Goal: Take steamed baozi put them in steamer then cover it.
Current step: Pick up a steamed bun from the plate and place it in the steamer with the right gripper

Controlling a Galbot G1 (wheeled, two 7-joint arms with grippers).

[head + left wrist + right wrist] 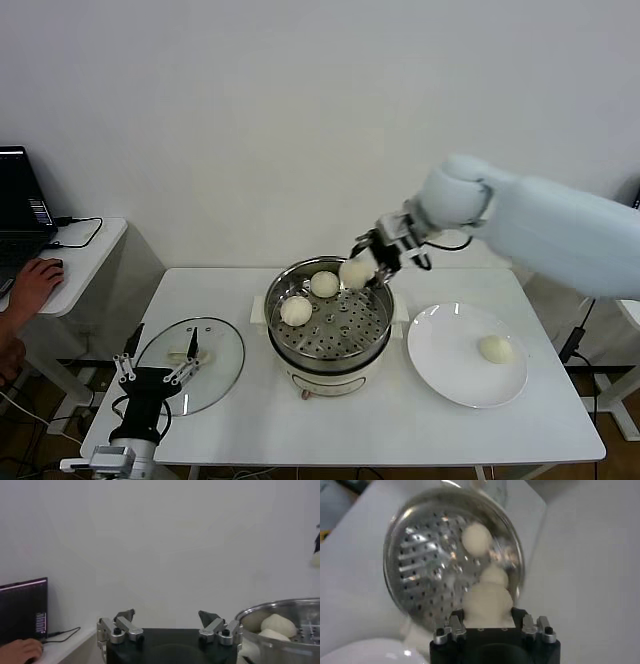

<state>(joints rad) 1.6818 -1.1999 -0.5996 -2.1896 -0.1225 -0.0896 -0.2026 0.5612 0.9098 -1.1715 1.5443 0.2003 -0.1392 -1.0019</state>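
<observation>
The steamer (330,352) stands mid-table with two steamed baozi (296,311) (324,284) on its perforated tray (427,565). My right gripper (362,264) is shut on a third baozi (352,274) and holds it above the back right part of the pot. In the right wrist view this bun (487,601) fills the gap between the fingers, with the other two (477,537) (494,575) beyond it. One more baozi (495,349) lies on the white plate (445,370). The glass cover (215,375) lies flat on the table's left side. My left gripper (155,370) hovers open at its near edge.
A side table (80,250) with a laptop (20,210) stands at the far left, and a person's hand (35,280) rests on it. The left wrist view shows the open left gripper (166,617) and the steamer's rim (280,607) with buns inside.
</observation>
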